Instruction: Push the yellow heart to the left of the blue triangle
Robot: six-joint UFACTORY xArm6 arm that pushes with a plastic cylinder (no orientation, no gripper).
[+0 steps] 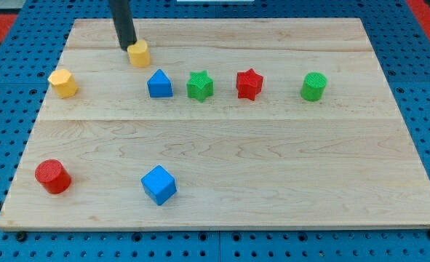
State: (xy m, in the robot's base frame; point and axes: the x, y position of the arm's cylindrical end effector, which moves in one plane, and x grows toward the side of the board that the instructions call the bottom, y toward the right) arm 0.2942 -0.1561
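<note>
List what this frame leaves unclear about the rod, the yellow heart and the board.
- My tip: it sits at the left side of the yellow heart; whether they touch cannot be told from this one angle.
- The rod above: cut off by the view's top edge.
- The wooden board: its underside is hidden.

There is only one camera. It looks from above and from the near long edge, tilted downward, at the whole wooden board (222,156). It stands quite near: the blue pegboard (11,109) shows only around the edges.
</note>
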